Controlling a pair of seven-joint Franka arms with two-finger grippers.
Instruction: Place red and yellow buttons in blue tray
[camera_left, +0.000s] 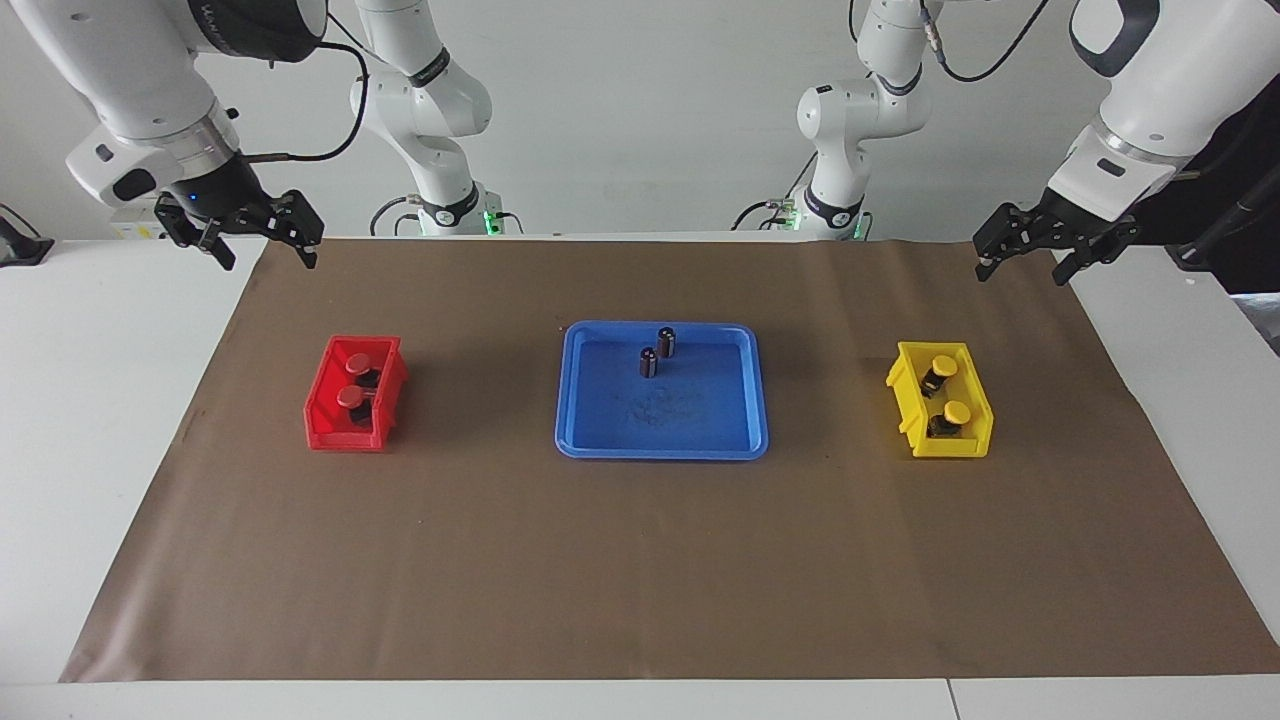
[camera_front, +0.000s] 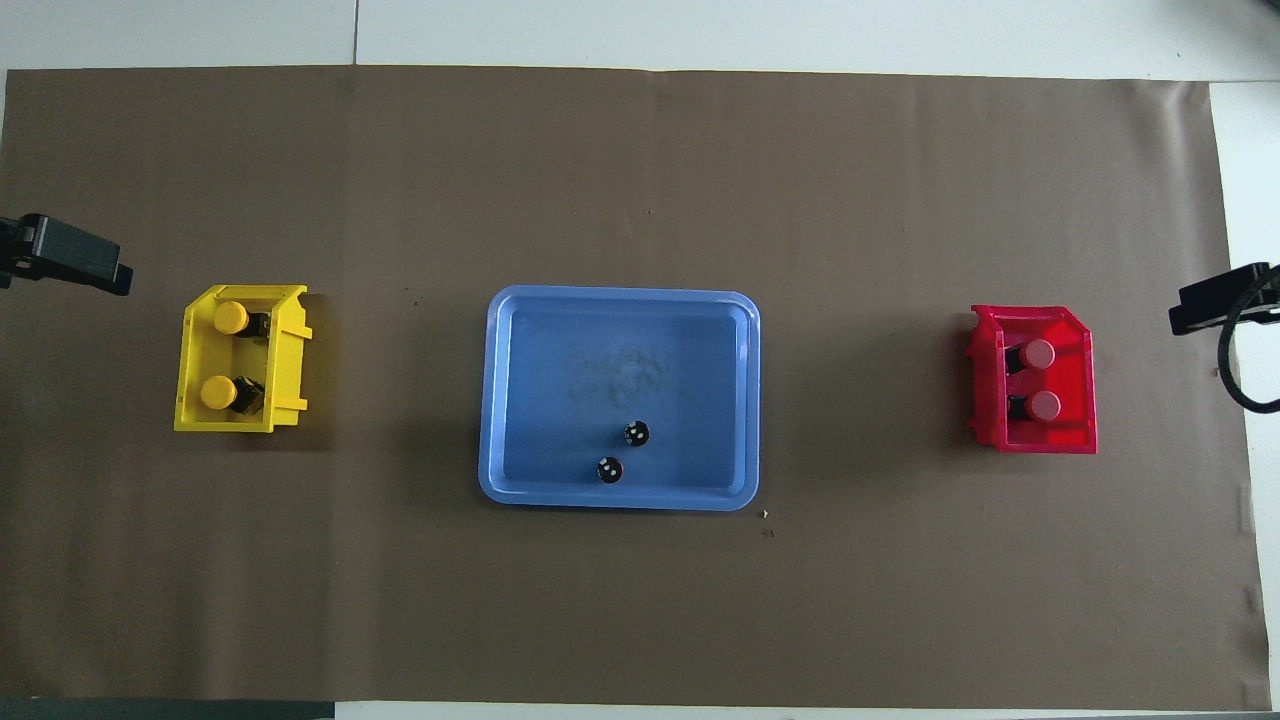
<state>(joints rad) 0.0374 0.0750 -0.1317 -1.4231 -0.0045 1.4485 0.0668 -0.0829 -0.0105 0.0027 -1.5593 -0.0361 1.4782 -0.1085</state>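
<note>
Facing view: high, across the table, toward the robots. Overhead view: steeply down. Shared: mat (camera_left: 640, 560), tray (camera_front: 495, 400).

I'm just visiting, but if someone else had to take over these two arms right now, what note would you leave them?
Left pincer: open, empty, raised at its end of the table. Right pincer: the same at its end.
Two yellow buttons lie in the yellow bin; two red buttons lie in the red bin.
Blue tray in the middle holds only two dark cylinders.
Done: nothing. Left: move all four buttons into the tray.
</note>
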